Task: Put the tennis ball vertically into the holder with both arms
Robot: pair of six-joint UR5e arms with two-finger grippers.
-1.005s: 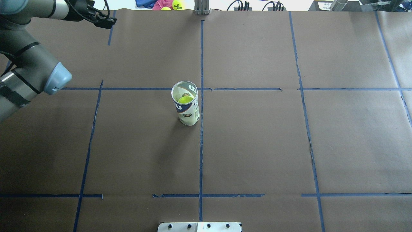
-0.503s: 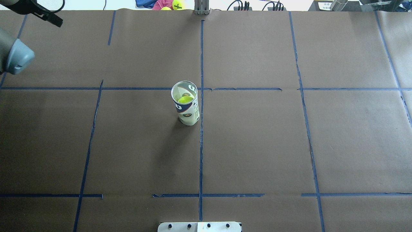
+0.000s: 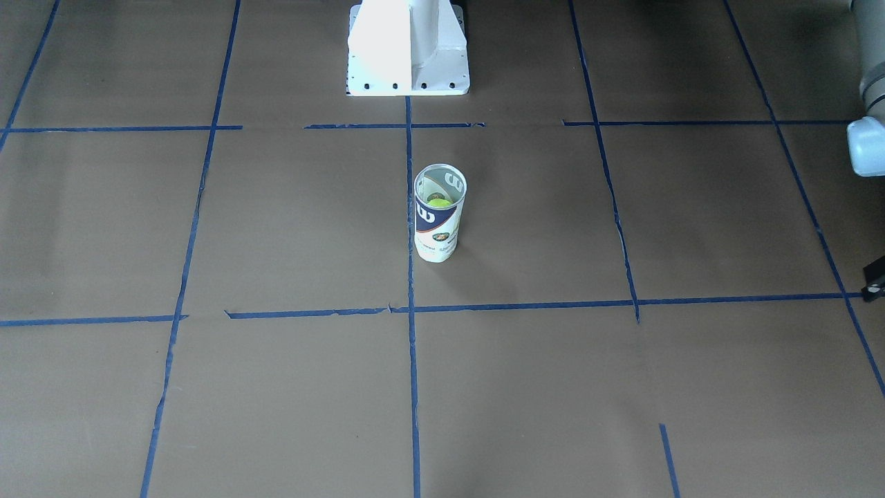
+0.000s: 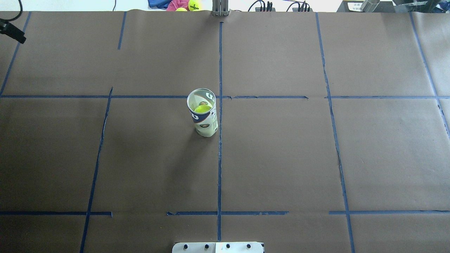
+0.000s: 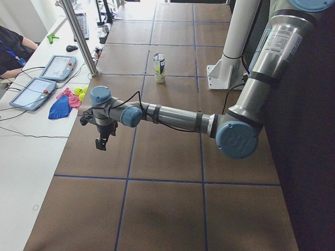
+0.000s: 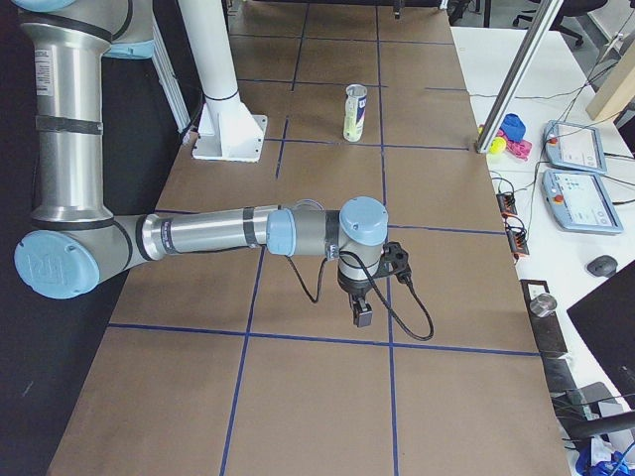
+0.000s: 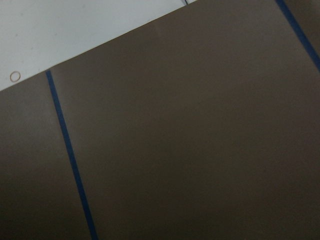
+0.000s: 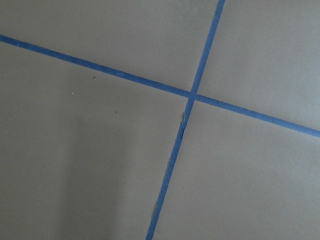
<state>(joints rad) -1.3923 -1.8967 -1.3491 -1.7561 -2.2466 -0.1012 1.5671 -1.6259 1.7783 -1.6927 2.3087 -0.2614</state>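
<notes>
Standing upright near the middle of the brown paper-covered table, just left of the centre line of blue tape, is the clear plastic cylindrical can with a navy and white label and a metal-rimmed mouth facing up. The fuzzy yellow-green tennis ball sits inside it, below the rim, and shows through the open mouth. Nothing touches the can.

The grey left arm stretches out low over the left end of the table, and the black left gripper points down above the paper toward the far left corner, well apart from the can. The grey right arm reaches out the same way over the right end, with the black right gripper hanging above the paper near a crossing of tape lines. Whether either pair of jaws is apart or together cannot be told; both wrist views show only paper and tape.

A white pedestal base stands at the near edge. Spare yellow balls and coloured cloths lie beyond the far edge.
</notes>
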